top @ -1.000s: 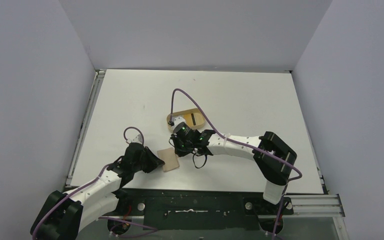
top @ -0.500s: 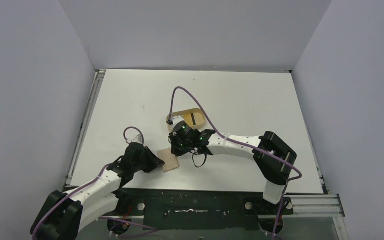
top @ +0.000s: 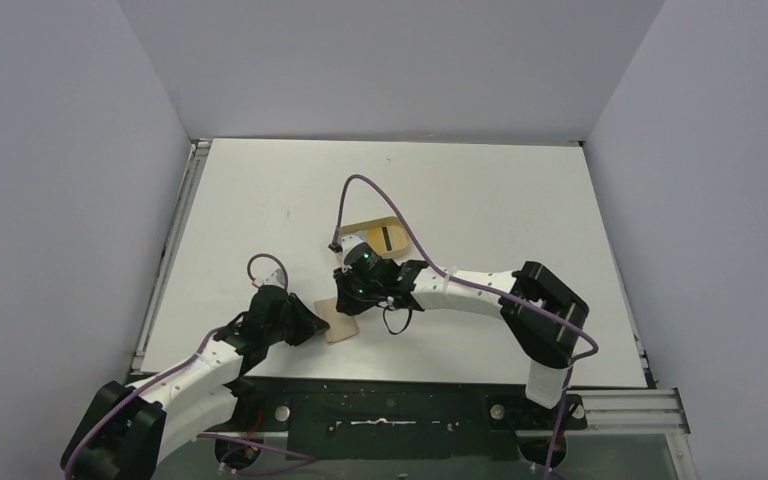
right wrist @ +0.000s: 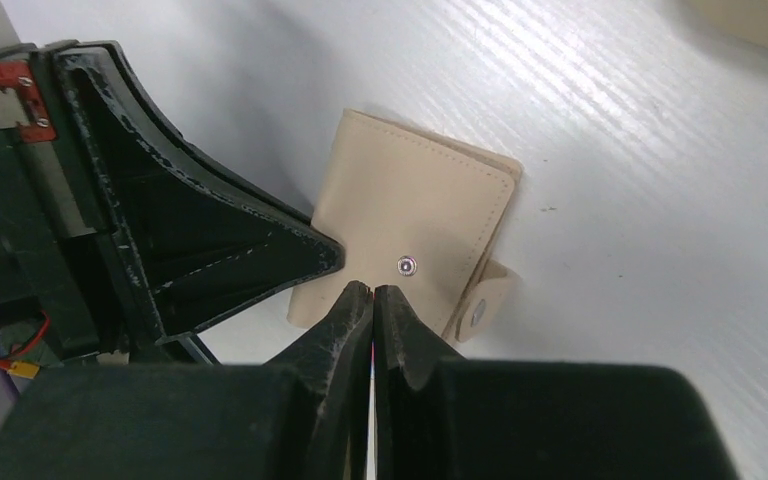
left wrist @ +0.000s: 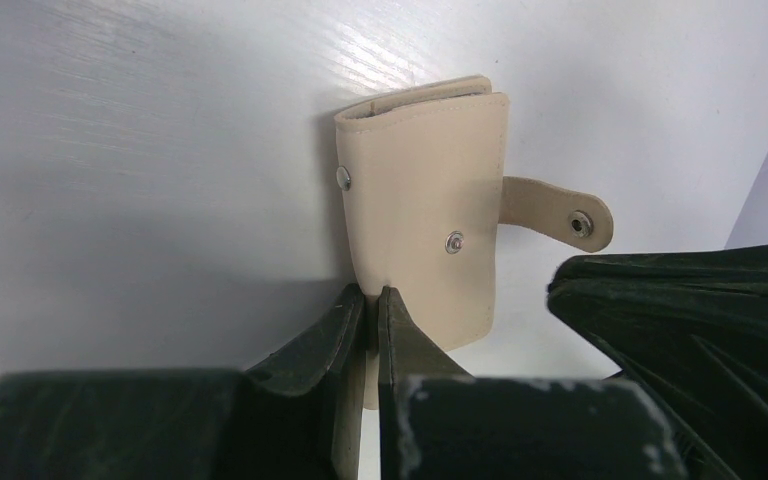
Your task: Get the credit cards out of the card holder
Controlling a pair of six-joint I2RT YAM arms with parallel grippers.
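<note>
A white table (top: 480,190) is seen from above, with the left arm (top: 190,375) and right arm (top: 470,288) both reached toward its near middle. A tan oval tray (top: 372,223) is set just beyond the right wrist. The card holder (top: 341,322) is laid folded on the table between the two grippers. Its edge is pinched by the left gripper (left wrist: 371,305), the fingers drawn nearly together on the leather. The right gripper (right wrist: 372,295) is held over the cover, fingers pressed together on nothing; contact with the leather cannot be judged. The strap tab (left wrist: 555,210) is undone and stuck out sideways. A snap button (left wrist: 454,241) is set on the cover.
</note>
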